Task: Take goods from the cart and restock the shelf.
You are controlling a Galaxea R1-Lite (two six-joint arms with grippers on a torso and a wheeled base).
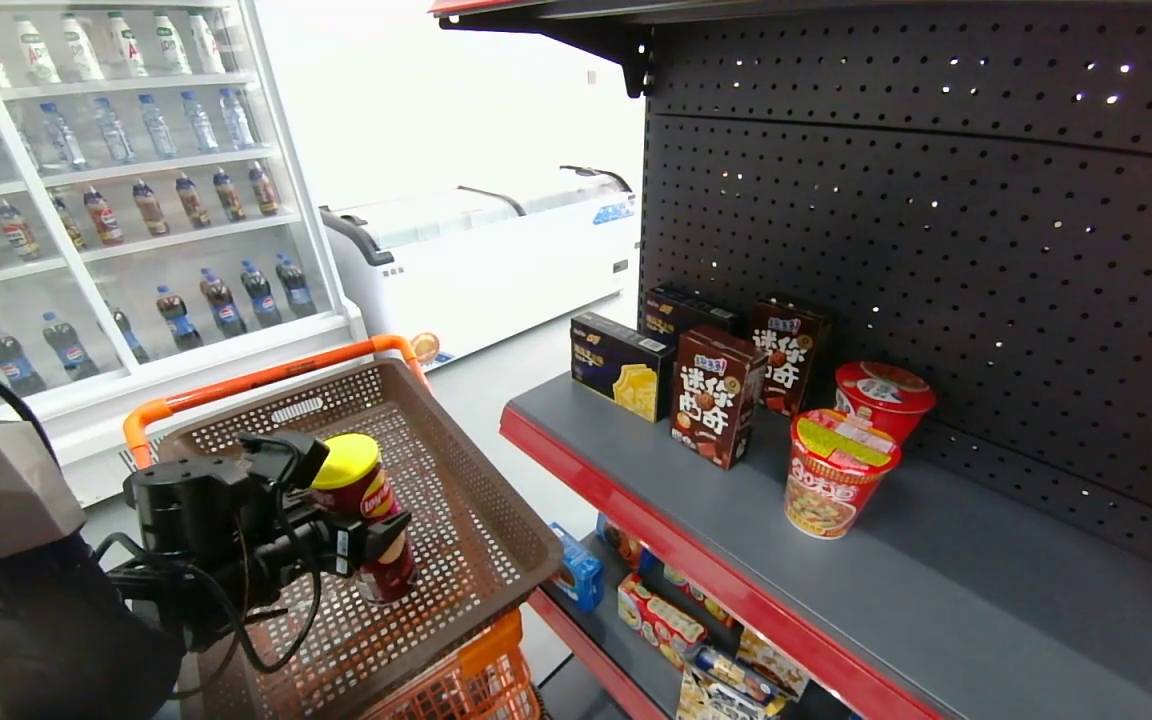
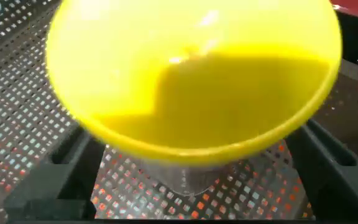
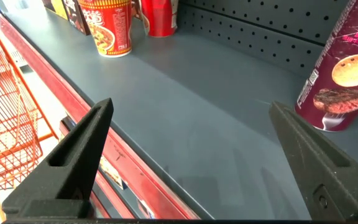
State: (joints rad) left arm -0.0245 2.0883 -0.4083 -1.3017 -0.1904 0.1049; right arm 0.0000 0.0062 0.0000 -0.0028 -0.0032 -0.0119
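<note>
The left tool (image 1: pixel 374 540) is open around the middle of a yellow-lidded chip can (image 1: pixel 364 492) inside the cart's brown mesh basket (image 1: pixel 496 520), at 9 o'clock from the shelf (image 1: pixel 936 590), over whose grey board the right tool (image 3: pixel 189 111) gapes wide, holding nothing.

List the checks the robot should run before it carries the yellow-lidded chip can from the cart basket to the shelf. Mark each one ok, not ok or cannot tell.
1. The left hand is shut on the chip can: not ok.
2. The chip can stands close to upright between the fingers: ok.
3. The chip can's bottom is lifted off the floor of the basket: cannot tell.
4. The shelf has bare room beside the noodle cup: ok.
5. The right hand is open and holds nothing, above the shelf: ok.
</note>
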